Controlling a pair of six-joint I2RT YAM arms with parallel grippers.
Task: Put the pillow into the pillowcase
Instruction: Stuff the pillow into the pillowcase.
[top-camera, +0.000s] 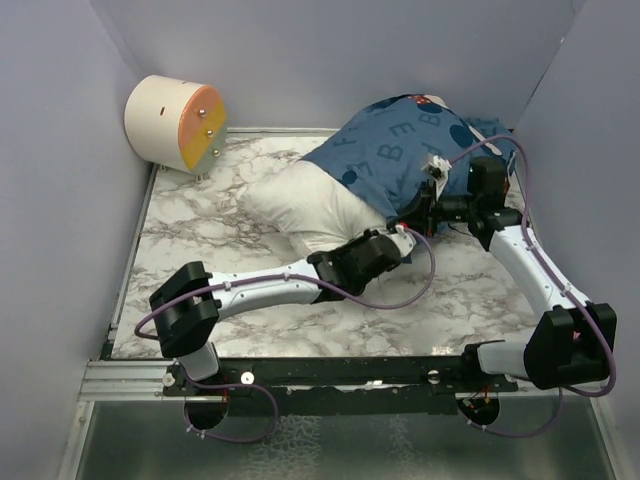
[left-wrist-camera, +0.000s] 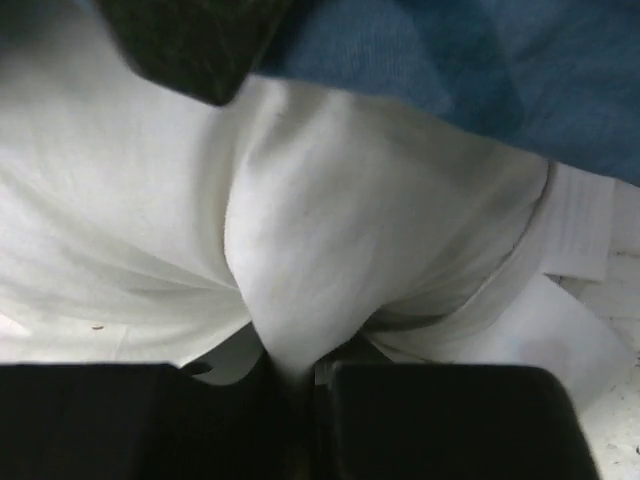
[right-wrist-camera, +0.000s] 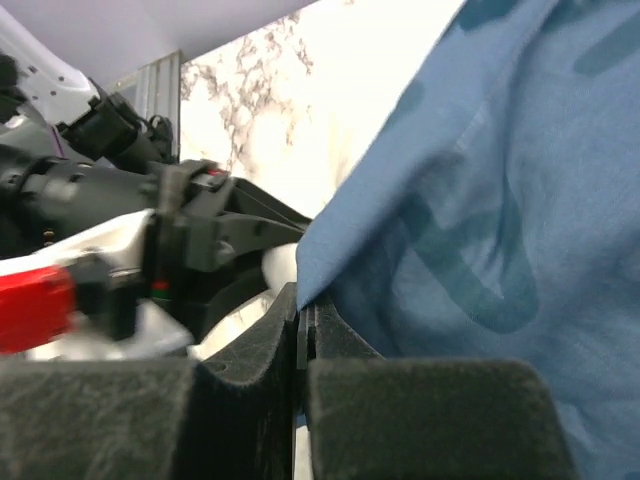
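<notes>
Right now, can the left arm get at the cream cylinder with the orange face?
Probably not as things stand: its jaws are pinched on the plump white pillow, and the cream cylinder with the orange face sits at the far-left corner, well away. Nothing blocks the way there.

Marble-patterned table (top-camera: 250, 300) bearing pillow (top-camera: 300, 205), pillowcase (top-camera: 400, 150), perhaps also cream cylinder (top-camera: 175, 122).

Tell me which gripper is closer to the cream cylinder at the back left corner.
Left. The left gripper sits mid-table, pinching the pillow, with the cream cylinder off to its far left. The right gripper, clamped on the pillowcase edge, is further right.
</notes>
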